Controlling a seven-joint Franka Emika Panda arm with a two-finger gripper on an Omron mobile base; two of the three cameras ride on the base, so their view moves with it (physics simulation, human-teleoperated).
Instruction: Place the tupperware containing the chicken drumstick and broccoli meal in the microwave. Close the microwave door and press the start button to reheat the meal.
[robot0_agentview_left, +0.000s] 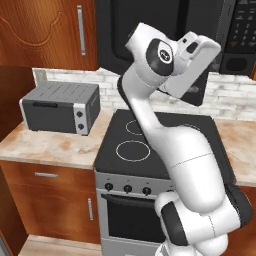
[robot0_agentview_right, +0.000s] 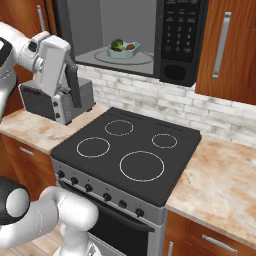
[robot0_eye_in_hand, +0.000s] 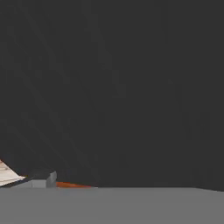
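The microwave (robot0_agentview_right: 165, 35) keypad marks are blurred — nothing is readable.

tupperware (robot0_agentview_right: 123, 51): in microwave (robot0_agentview_right: 150, 30) on turntable | broccoli (robot0_agentview_right: 117, 45), chicken drumstick (robot0_agentview_right: 130, 47) inside | microwave door (robot0_agentview_left: 150, 45): open

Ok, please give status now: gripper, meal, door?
Gripper open, empty, beside the open door. Tupperware with broccoli and drumstick sits inside microwave. Door not yet closed.
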